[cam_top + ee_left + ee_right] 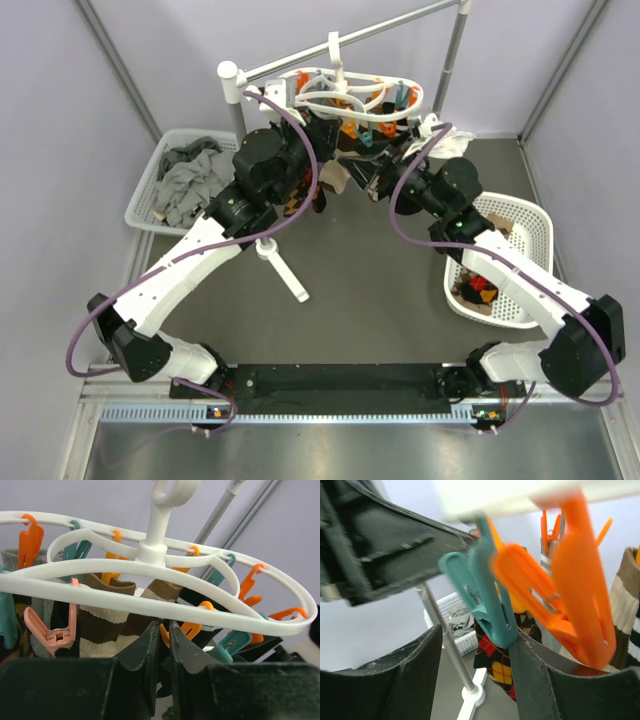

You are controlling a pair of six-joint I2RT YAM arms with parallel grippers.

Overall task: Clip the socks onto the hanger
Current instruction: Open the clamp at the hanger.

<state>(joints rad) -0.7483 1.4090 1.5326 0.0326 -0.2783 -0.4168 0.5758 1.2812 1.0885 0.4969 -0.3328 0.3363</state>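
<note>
Hanger (408, 98): upper centre of the overhead frame, hooked on the slanted rail of the stand (400, 22), above the dark surface (350, 290). Orange and teal clips dangle round its ring.

Socks (107, 612): several already pegged under the ring, brown-and-cream cuffs up, argyle legs hanging. More argyle lies in the right basket (528, 235), mid-right of the overhead frame.

Left pincer (164, 627): just beneath the ring's near rim, jaws closed almost tip to tip. Cannot tell whether anything thin is nipped. An orange clip (189, 628) sits just beside its right finger.

Right pincer (475, 635): jaws standing well apart, gripping nothing. A teal clip (487, 605) hangs into the gap, its lower end against the right-hand finger. An argyle sock dangles behind it.

Left basket (145, 195): mid-left of the overhead frame, holds grey socks (190, 180).
</note>
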